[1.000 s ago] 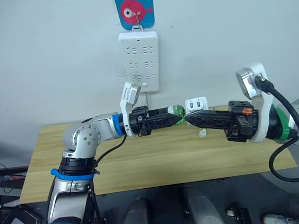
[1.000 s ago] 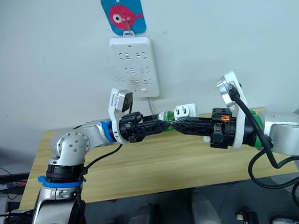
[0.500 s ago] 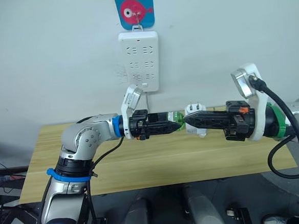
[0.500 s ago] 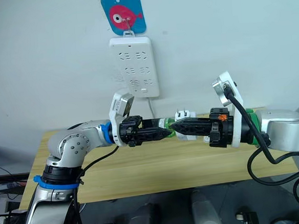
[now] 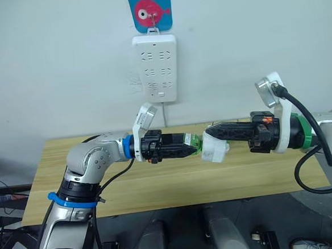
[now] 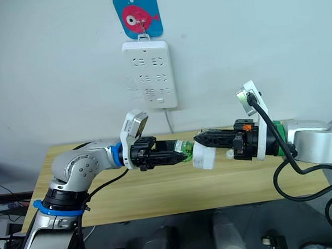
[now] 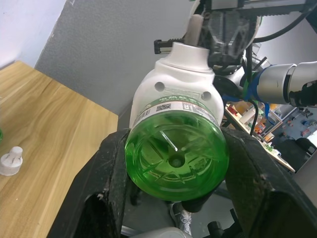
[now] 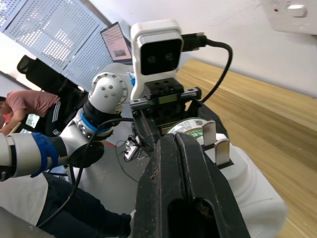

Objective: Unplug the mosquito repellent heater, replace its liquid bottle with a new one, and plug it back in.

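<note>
The left gripper [image 5: 192, 150] is clamped on the green liquid bottle [image 7: 176, 158], one black finger on either side of its round base. The right gripper [image 5: 208, 135] comes in from 3 o'clock with its closed fingers pressed against the mosquito repellent heater [image 5: 214, 151], near its two metal prongs [image 8: 212, 141]. Bottle and heater are joined and held in the air between the two grippers, above the wooden table [image 5: 159, 185]. Their long axis lies roughly level: the bottle's base points to 9 o'clock, the white body toward 3 o'clock, tipped slightly down. On the wall at 12 o'clock hangs the white power strip [image 5: 156, 67] under a fish-picture hook [image 5: 149, 9]. A small white cap [image 7: 10, 160] stands on the table.
</note>
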